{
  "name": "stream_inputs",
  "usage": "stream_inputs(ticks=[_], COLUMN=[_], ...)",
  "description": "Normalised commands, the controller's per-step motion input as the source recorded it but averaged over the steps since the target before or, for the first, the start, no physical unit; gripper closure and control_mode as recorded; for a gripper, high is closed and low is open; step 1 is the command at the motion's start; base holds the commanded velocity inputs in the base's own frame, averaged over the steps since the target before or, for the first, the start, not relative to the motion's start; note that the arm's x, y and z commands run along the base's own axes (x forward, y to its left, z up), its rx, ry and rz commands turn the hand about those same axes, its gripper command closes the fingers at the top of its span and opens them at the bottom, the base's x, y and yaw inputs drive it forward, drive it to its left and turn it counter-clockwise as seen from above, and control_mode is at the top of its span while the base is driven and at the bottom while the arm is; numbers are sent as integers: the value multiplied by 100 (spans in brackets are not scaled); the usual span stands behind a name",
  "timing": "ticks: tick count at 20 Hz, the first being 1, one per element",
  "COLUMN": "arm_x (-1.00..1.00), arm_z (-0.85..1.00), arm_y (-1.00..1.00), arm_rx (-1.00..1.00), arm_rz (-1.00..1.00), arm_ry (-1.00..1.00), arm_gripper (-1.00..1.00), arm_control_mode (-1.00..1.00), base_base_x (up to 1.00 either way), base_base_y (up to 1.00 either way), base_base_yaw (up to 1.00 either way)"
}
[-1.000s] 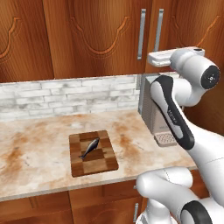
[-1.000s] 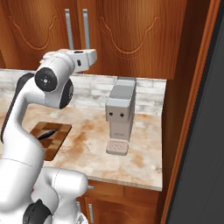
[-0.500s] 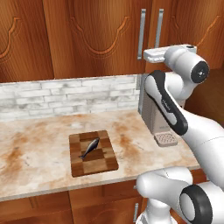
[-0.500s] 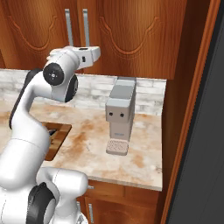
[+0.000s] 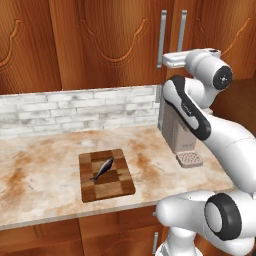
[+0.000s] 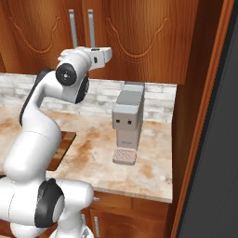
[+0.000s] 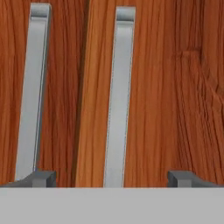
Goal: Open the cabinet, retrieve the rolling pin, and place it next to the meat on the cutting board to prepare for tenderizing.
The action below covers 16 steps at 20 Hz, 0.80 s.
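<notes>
The cabinet [image 5: 210, 35] is shut, and two vertical silver bar handles stand side by side on the wall doors. My gripper [image 7: 113, 179] is open and held up close to these doors, with the right handle [image 7: 118, 100] between its fingertips [image 7: 41, 178] and the left handle [image 7: 33, 92] just above the left one. The hand [image 5: 172, 60] reaches level with the handles' lower ends [image 6: 100, 53]. The checkered cutting board [image 5: 106, 175] lies on the counter with the small dark meat [image 5: 102, 169] on it. The rolling pin is hidden.
A grey coffee machine [image 5: 175, 132] stands on the marble counter [image 5: 40, 170] right of the board, below the hand [image 6: 128, 118]. A white brick backsplash [image 5: 75, 107] runs behind. A tall wooden side panel [image 6: 204, 116] bounds the counter at the right.
The hand has risen a little and moved forward, closer to the two door handles, as the arm's upper joints swung. The jaws have stayed wide.
</notes>
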Motion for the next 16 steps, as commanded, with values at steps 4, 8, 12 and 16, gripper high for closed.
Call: stream_inputs(ticks=[4,8,12,16], arm_x=[32,43,46,55], arm_z=[0,0,0,-4], arm_y=[-18,-4,0,0], arm_rx=[0,0,0,0], arm_rz=[0,0,0,0], arm_ry=[0,0,0,1], arm_gripper=[-100,-100,-100,100], arm_control_mode=[-100,-100,-100,-100], base_base_x=[0,0,0,0], base_base_y=[0,0,0,0], base_base_yaw=[0,0,0,0])
